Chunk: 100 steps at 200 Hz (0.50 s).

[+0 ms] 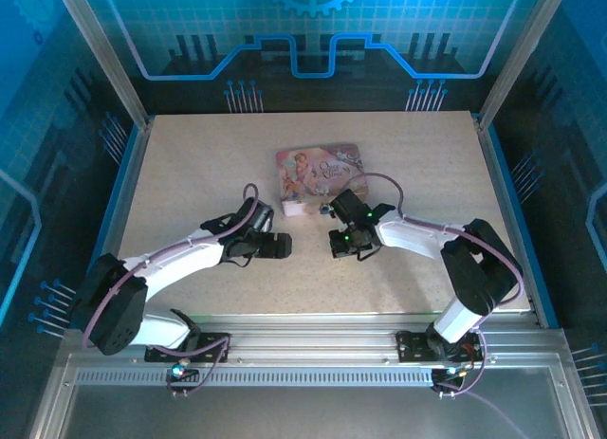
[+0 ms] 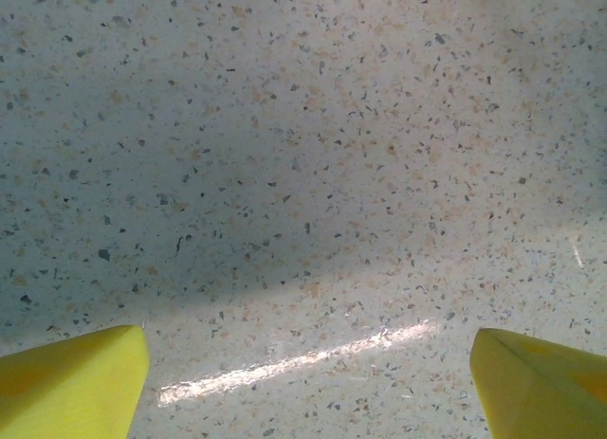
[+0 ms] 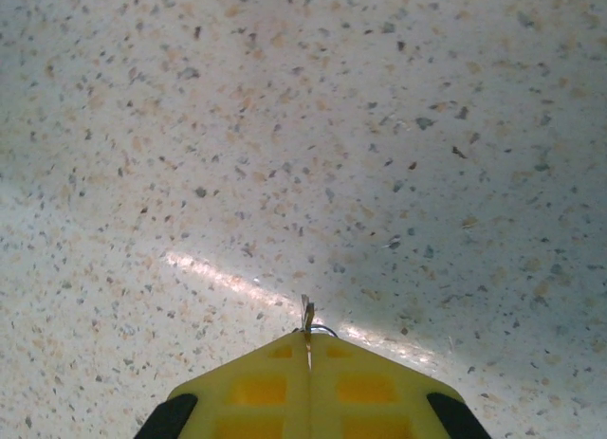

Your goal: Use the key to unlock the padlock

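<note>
My right gripper is shut, its yellow fingers pressed flat together. The thin metal tip of the key and a bit of wire ring poke out of the seam, just above the speckled table. In the top view the right gripper points down at mid-table. A tiny dark speck that may be the padlock lies beside that wrist, below the pink box. My left gripper is open over bare table, its yellow fingertips far apart with nothing between them. Seen from above, the left gripper faces the right one.
The pink floral box lies flat behind both grippers. A small white item sits at its near left corner. Blue rails edge the table left and right, with a metal frame along the near side.
</note>
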Motion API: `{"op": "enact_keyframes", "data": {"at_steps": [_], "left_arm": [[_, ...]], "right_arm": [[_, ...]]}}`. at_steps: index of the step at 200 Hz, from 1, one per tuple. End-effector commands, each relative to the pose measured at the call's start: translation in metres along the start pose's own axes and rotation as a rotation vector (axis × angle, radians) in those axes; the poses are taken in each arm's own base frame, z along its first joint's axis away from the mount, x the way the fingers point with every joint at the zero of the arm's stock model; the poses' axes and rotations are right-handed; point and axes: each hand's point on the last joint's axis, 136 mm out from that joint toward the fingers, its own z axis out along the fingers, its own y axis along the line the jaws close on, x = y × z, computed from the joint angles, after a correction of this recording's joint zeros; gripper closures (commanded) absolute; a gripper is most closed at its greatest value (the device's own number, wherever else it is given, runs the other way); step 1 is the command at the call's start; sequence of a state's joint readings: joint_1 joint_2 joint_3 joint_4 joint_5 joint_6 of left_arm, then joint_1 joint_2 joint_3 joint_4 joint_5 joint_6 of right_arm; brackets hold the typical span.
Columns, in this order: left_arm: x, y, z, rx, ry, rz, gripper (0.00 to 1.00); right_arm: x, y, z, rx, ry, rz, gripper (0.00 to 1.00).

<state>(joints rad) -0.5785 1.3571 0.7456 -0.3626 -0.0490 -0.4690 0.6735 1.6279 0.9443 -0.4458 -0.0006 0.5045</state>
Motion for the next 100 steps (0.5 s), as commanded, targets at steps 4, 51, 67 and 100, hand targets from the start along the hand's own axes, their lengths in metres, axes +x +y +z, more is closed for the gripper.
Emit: {"op": "enact_keyframes", "data": {"at_steps": [4,51,67,100], "left_arm": [[-0.006,-0.011,-0.009,0.068,-0.05,0.034,0.1],[-0.023,-0.013,-0.04,0.154,-0.164,0.001,0.06],[-0.028,-0.022,-0.059,0.26,-0.21,0.01,0.07],[-0.032,-0.051,-0.112,0.512,-0.383,0.141,0.09]], "right_arm": [[-0.001,0.014,-0.011,-0.083,-0.035,-0.119,1.0],[-0.007,0.042,-0.042,-0.227,-0.1,-0.247,1.0],[-0.011,0.057,-0.058,-0.296,-0.133,-0.287,1.0],[-0.015,0.089,-0.097,-0.428,-0.195,-0.377,1.0]]}}
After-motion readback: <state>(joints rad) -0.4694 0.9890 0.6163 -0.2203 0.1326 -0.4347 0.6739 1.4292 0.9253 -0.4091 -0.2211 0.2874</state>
